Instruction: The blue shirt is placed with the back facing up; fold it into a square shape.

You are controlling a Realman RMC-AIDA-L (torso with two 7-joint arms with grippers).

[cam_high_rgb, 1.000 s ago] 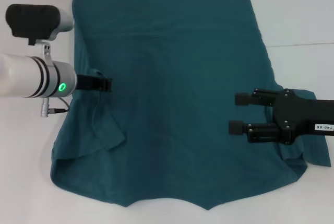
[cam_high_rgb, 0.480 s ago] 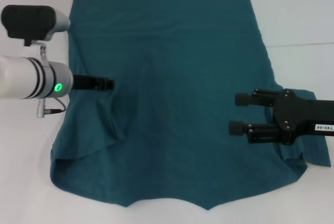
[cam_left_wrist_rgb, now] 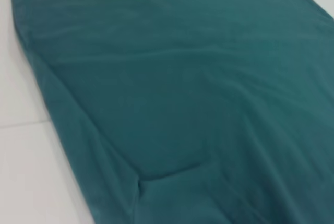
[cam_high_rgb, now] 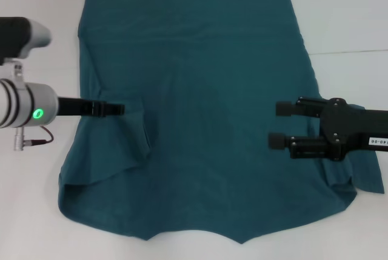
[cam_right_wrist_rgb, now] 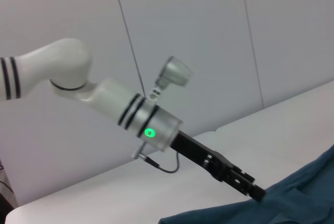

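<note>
Moved: left hand (cam_high_rgb: 119, 109) has pulled back toward the robot's left and sits lower in the head view than a second ago; right hand (cam_high_rgb: 280, 125) has barely shifted.
Blue shirt (cam_high_rgb: 206, 102): spread flat on the white bench (cam_high_rgb: 351, 17), its left side folded inward with a crease.
Left hand: low at the shirt's left edge, touching the fold; released.
Right hand: above the shirt's right side, fingers (cam_high_rgb: 284, 108) apart, released, grasping nothing.
</note>
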